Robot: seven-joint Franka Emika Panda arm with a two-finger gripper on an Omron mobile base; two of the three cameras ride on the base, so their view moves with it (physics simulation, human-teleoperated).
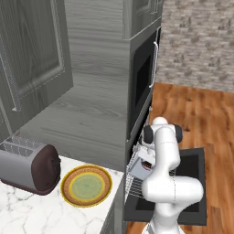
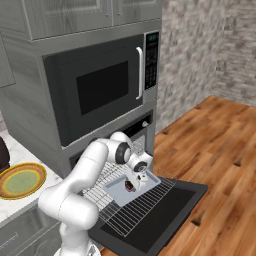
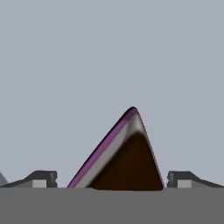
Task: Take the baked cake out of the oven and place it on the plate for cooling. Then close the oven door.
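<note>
Reaching down over the pulled-out wire rack [image 2: 145, 202], the end effector [image 2: 139, 181] hangs with its jaws spread wide, gripping nothing. In the hand view the two dark fingertips [image 3: 41, 178] stand one on each side of the baked cake [image 3: 124, 159], apart from it, with bare grey surface all around.

The cake [image 2: 129, 186] lies on a flat grey baking tray [image 2: 117, 192], a thin rectangle resting on the rack. The rack's fine metal grid juts out of the oven [image 2: 137, 131] above the oven door [image 2: 165, 220], a wide black panel folded down flat, its outer edge over the wooden floor [image 2: 220, 150]. Open floor lies beyond the door's edge and to its sides; a brick wall [image 2: 200, 55] stands further back.

The cake is a small dark-brown wedge with a paler band and a purple line along one sloping edge. In the hand view its long axis runs from the broad base at the bottom up to a narrow tip, leaning slightly right.

A black microwave [image 2: 100, 90] with a vertical bar handle sits above the oven, set in grey wood-grain cabinetry.

Left of the oven, the marble-patterned table [image 1: 27, 215] carries the plate [image 1: 87, 186], round, with a yellow-orange rim and pale green centre, close to the table's edge nearest the oven. A toaster [image 1: 29, 167], rounded and dark-ended, stands just beside the plate.
</note>
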